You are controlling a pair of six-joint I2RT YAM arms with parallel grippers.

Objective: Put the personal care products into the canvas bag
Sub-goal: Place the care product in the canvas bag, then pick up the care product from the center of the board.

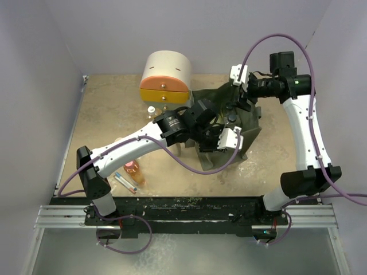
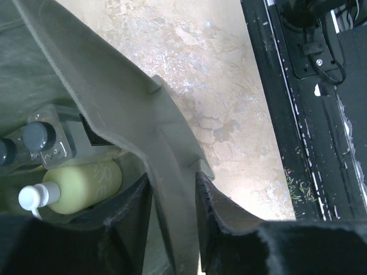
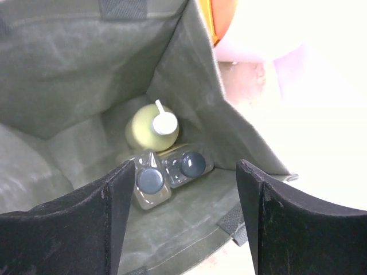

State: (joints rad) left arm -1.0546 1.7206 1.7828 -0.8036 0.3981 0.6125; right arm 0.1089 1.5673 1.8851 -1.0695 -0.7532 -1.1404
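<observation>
The left hand point(image 2: 172, 192) straddles the canvas bag point(image 2: 114, 97) rim, narrowly parted, grip unclear; the right hand point(image 3: 184, 172) gapes empty above.

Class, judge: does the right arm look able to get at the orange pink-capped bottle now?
Probably not: the orange bottle lies near the base of the left arm, which stretches across between it and the right gripper.

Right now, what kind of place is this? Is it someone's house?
Probably a robot test bench, not a house: plain walls box in one table, two arms are bolted to a metal rail, and cables loop off them.
</observation>
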